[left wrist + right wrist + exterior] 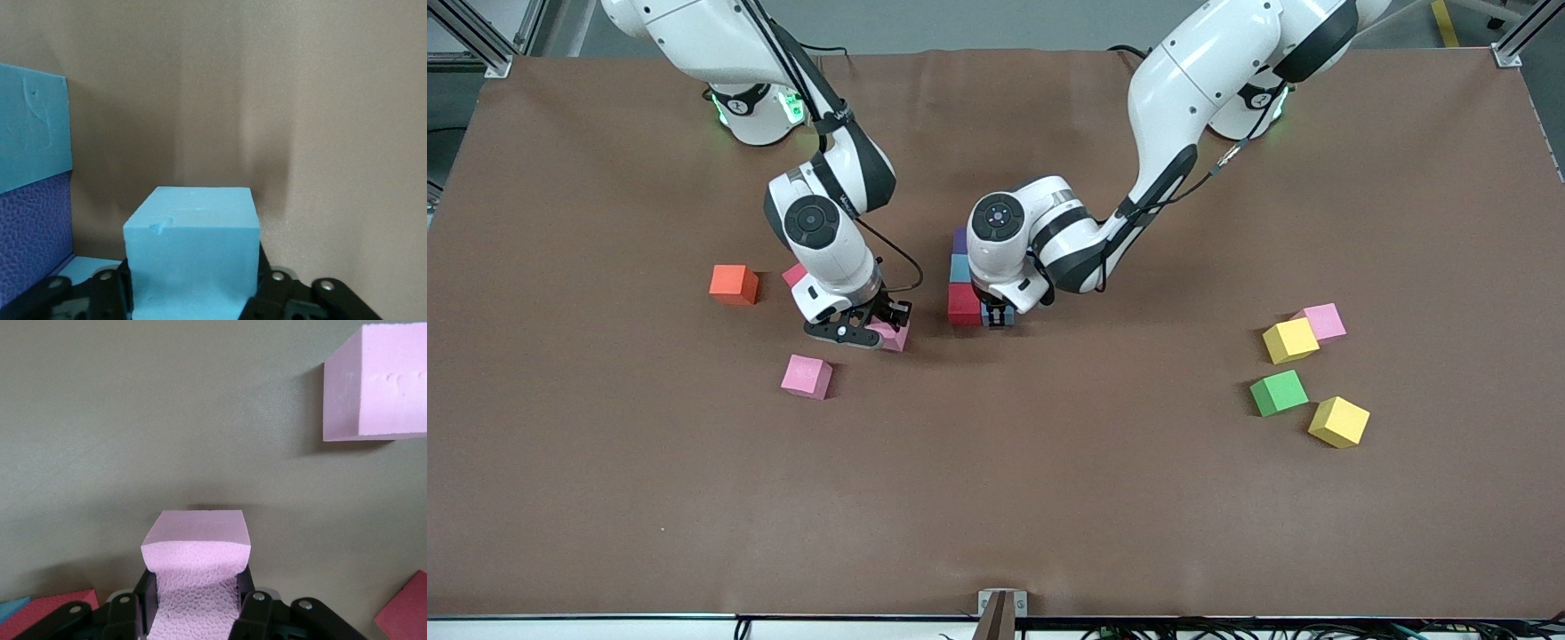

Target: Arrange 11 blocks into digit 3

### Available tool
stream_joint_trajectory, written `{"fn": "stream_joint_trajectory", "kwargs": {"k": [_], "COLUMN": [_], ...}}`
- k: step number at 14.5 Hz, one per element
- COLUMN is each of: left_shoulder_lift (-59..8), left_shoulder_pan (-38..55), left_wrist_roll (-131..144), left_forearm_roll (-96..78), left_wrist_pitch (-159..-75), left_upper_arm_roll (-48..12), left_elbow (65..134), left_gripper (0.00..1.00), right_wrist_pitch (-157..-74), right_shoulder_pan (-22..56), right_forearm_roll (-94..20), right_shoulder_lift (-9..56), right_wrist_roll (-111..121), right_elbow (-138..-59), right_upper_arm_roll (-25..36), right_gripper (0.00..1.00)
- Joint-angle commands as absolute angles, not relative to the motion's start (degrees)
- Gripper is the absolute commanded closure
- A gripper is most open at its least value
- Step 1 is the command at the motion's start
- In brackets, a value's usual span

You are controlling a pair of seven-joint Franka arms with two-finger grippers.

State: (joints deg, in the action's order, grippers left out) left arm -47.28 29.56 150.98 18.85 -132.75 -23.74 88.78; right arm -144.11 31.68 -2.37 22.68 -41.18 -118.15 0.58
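A short column of touching cubes, purple (959,240), light blue (959,268) and bright red (964,304), stands mid-worktop (1049,498), the red nearest the front camera. Beside the red cube, the left end effector (998,316) is releasing another light blue cube (192,257). The right end effector (871,331) clenches a pale pink cube (195,573), with a pink cube (807,376) just nearer the camera. An orange cube (734,284) sits toward the right arm's end; two yellow cubes (1290,340) (1338,421), a green cube (1279,393) and another pink cube (1324,321) cluster toward the left arm's end.
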Motion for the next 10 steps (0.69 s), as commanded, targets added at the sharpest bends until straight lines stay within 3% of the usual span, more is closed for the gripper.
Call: {"fn": "stream_joint_trajectory", "kwargs": {"k": [1,5,10], "left_shoulder_lift": [-47.2,-45.54,-42.45], "left_shoulder_pan": [30.06,29.36,29.36], "left_wrist_roll": [150.65,148.02,146.16], "left_forearm_roll": [17.67,17.32,16.96], "left_wrist_pitch": [-132.54,-130.44,-124.73], "left_upper_arm_roll": [-23.12,-23.2,-23.73], "left_elbow": [88.86,88.94,89.47], "left_gripper": [0.0,0.0,0.0], "right_wrist_pitch": [-143.88,-143.01,-135.53], "right_shoulder_pan": [31.73,33.57,36.56], "right_forearm_roll": [-3.08,-3.16,-3.16], "right_shoulder_lift": [21.36,22.67,29.43], "right_wrist_roll": [-40.52,-40.78,-40.7], "right_elbow": [-118.74,-114.71,-102.75], "right_upper_arm_roll": [0.53,0.53,0.53], "right_gripper": [1.0,1.0,1.0]}}
